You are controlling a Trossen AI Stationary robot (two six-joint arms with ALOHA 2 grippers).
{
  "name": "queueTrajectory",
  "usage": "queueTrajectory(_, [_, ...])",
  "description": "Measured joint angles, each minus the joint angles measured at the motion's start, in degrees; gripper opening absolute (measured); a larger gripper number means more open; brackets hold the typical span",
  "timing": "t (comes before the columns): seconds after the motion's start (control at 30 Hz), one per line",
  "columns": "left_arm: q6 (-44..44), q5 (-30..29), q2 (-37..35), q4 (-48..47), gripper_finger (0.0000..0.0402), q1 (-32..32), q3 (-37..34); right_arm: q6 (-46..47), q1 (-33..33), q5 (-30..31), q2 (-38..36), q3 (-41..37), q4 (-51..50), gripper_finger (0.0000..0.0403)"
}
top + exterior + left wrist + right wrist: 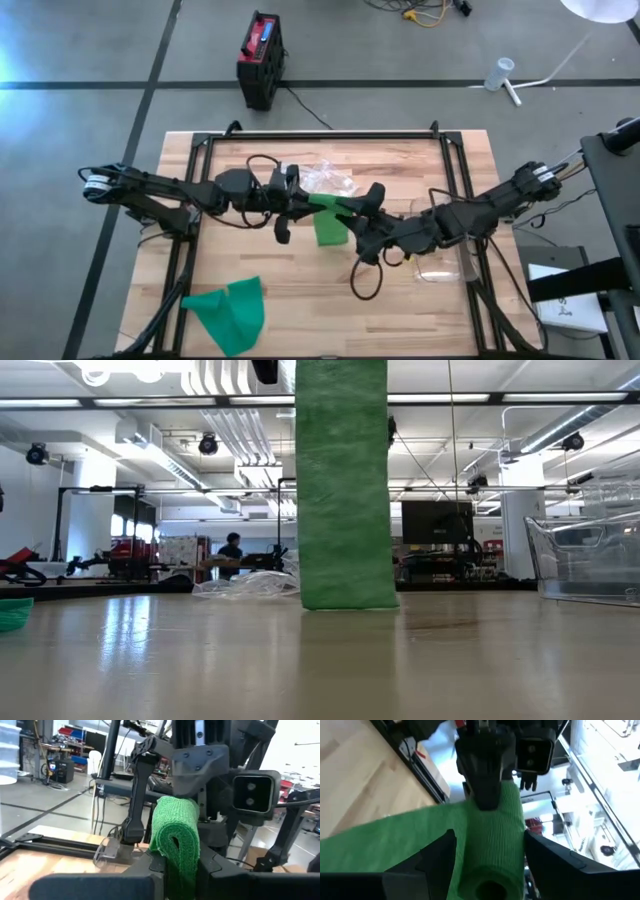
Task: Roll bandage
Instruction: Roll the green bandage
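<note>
The green bandage (328, 222) is hanging above the middle of the wooden table (300, 300), its rolled end held between the two arms and its loose tail dropping straight down until its lower edge is touching the tabletop, as the low view shows. The left gripper (175, 865) is pinching the roll from one side, its fingers closed tight on the folded cloth. The right gripper (487, 850) is reaching in from the other side with its fingers (437, 852) standing apart around the roll, one on each flank and apparently not pressing it.

This looks like the middle of the rolling step: part of the strip is wound and a long tail is hanging free. The next move probably calls for the right fingers to take a fresh hold and turn the roll, so more of the tail winds on without the wound part slackening.

Farther out on the table, a second green cloth (228, 312) is lying near the front left corner, crumpled clear plastic wrap (330, 180) is sitting behind the grippers, and a clear plastic bin (590, 560) is standing at the right. Beyond the table, a red and black box (260, 58) is resting on the grey floor, and a person (231, 550) is showing far back in the workshop.
</note>
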Motion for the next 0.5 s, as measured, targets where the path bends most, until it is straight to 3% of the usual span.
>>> queueTrajectory(0.5, [0.63,0.81,-0.05,-0.01,0.003,-0.04,0.11,1.12,-0.02,1.34,-0.26,0.0,0.01,0.0184])
